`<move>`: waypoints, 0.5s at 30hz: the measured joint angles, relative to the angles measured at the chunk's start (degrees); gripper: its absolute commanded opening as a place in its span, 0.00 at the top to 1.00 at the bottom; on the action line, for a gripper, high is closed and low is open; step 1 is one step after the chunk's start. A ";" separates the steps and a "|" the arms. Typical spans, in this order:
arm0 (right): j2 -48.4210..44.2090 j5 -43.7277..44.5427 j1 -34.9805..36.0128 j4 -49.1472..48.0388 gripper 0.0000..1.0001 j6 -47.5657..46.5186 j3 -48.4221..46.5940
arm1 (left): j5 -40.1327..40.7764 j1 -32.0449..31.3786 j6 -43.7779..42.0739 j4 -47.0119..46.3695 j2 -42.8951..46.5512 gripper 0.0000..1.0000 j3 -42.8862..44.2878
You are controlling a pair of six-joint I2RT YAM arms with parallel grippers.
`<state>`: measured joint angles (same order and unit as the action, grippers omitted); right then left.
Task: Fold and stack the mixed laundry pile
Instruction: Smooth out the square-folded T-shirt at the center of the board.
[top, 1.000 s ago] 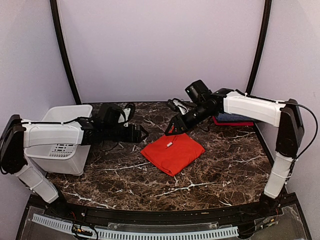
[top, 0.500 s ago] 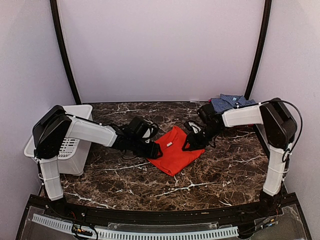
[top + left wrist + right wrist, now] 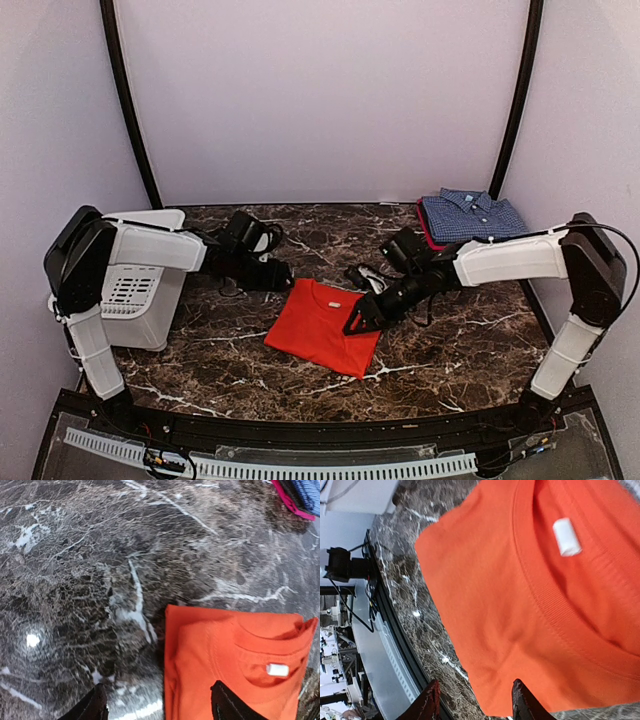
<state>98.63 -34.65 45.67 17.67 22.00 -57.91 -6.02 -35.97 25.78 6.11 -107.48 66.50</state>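
The bright orange-red shirt (image 3: 322,325) lies folded flat at the table's middle, collar and white tag toward the back. It also shows in the left wrist view (image 3: 235,665) and the right wrist view (image 3: 530,595). The blue-and-white checked shirt (image 3: 470,215) lies folded at the back right on top of a red-pink cloth; its edge shows in the left wrist view (image 3: 306,492). My left gripper (image 3: 283,277) is open and empty, low over the orange shirt's back left corner (image 3: 157,707). My right gripper (image 3: 352,322) is open and empty over the shirt's right edge (image 3: 475,702).
A white slotted plastic basket (image 3: 140,290) stands at the left edge of the table, under my left arm. The dark marble table (image 3: 460,340) ends at a black front rail. Curved black poles rise at both back corners.
The orange shirt has shifted forward and left and now lies squarer. My left gripper has come down to its back left corner. My right gripper has moved forward onto its right edge.
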 measured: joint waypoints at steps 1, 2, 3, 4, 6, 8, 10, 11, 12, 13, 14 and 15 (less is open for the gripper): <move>-1.60 0.17 -1.01 0.35 0.54 -0.02 -0.20 | -0.74 -0.07 -0.11 -0.09 2.03 0.30 -1.27; -3.15 0.52 -2.27 0.48 0.55 -0.15 -0.48 | -1.55 -0.24 -0.09 -0.26 4.63 0.30 -2.86; -4.50 1.05 -3.80 0.55 0.56 -0.35 -0.90 | -2.47 -0.28 -0.07 -0.35 7.30 0.30 -4.35; -5.40 1.55 -5.46 0.61 0.56 -0.59 -1.44 | -3.45 -0.42 0.02 -0.61 9.97 0.30 -5.79; -5.90 2.73 -8.44 0.63 0.57 -1.18 -2.49 | -4.92 -1.01 0.24 -1.22 14.23 0.29 -8.41; -5.51 4.52 -11.04 1.16 0.57 -2.03 -3.02 | -5.62 -2.05 0.42 -1.27 17.16 0.29 -10.58; -4.61 6.64 -12.20 2.29 0.57 -2.97 -3.04 | -5.79 -3.80 0.52 -1.16 17.92 0.29 -12.20; -4.04 7.37 -12.24 2.60 0.56 -3.32 -3.04 | -5.79 -4.46 0.57 -1.09 17.92 0.29 -12.87; -3.21 8.02 -12.20 2.95 0.55 -3.67 -3.06 | -5.77 -5.16 0.66 -0.81 17.86 0.29 -13.81; -2.08 8.94 -12.13 3.26 0.54 -4.09 -3.13 | -5.79 -5.97 0.92 -0.17 17.75 0.27 -14.86; -1.25 9.53 -12.07 3.56 0.53 -4.22 -3.21 | -5.79 -6.40 1.07 0.22 17.57 0.26 -15.50; -0.22 10.54 -12.07 4.02 0.53 -4.44 -3.41 | -5.77 -6.73 1.33 0.59 17.29 0.26 -16.11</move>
<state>98.41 -24.12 33.61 21.69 17.56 -61.32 -11.79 -42.70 27.11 6.70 -90.19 50.39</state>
